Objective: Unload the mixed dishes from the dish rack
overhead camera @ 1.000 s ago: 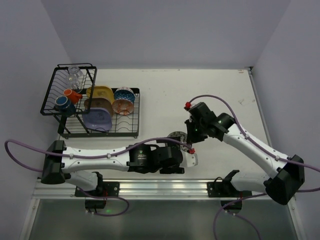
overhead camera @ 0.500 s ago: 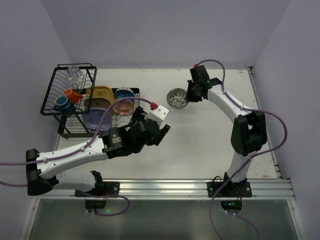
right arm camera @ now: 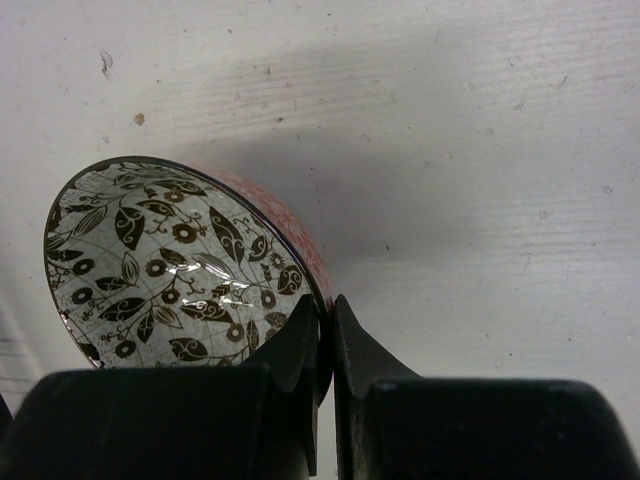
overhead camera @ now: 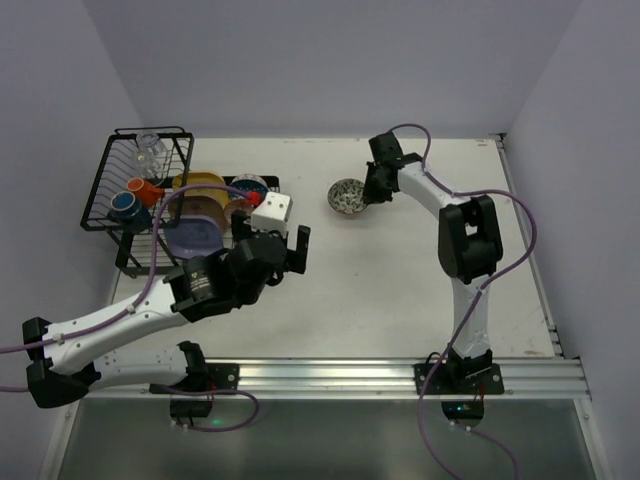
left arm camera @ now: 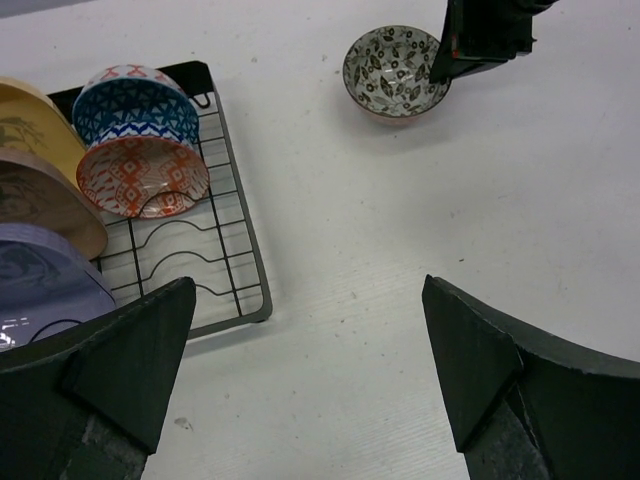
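Ceramic leaf-print bowl (right arm camera: 180, 265) sits low at the table (overhead camera: 420, 280), well apart from the dish rack (overhead camera: 140, 200), right gripper (right arm camera: 325, 320) clamped on its rim, left gripper (left arm camera: 305, 340) gaping empty, and a tilted release could rock it.

Bowl (overhead camera: 347, 195) carried far; left tool (left arm camera: 307, 300) nearer rack (left arm camera: 238, 272).

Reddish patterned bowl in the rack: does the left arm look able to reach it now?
Probably yes. The left tool is open and empty beside the black wire rack; the reddish patterned bowl leans in its outer row, uncovered, with only the blue-white bowl close behind.
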Tool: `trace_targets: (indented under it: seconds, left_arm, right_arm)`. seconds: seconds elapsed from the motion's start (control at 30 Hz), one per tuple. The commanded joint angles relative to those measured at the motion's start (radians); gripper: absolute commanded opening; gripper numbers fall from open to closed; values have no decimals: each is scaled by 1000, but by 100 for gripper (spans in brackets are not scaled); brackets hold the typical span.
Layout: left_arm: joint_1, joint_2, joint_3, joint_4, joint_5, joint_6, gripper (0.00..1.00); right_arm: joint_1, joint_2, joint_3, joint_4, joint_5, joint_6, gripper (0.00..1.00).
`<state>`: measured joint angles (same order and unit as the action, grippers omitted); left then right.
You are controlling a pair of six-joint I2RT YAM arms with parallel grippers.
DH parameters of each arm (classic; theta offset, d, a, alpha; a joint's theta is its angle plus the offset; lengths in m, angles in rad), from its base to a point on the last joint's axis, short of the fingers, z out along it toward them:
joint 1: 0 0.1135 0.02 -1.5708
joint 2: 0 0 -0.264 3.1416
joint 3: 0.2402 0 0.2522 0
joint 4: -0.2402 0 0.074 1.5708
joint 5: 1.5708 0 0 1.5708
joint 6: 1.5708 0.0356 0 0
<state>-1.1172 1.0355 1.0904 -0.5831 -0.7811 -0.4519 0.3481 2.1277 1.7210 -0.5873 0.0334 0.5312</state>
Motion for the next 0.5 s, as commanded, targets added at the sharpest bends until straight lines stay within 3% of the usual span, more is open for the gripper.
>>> trace_targets:
  seconds: [0.0,0.3,0.47]
  left_arm:
    - [16,-14,-9,39,-63,-79,100]
    - [111,12,-9,31,-86,-169,100]
    - [172,55,17,51,-41,-169,100]
  right_arm:
    - [-8,-3,71,47,-23,-5,0]
    - [-15,-18,12,63,-29,-10,16]
    - [-20,-60,-11,83,-29,-17,35]
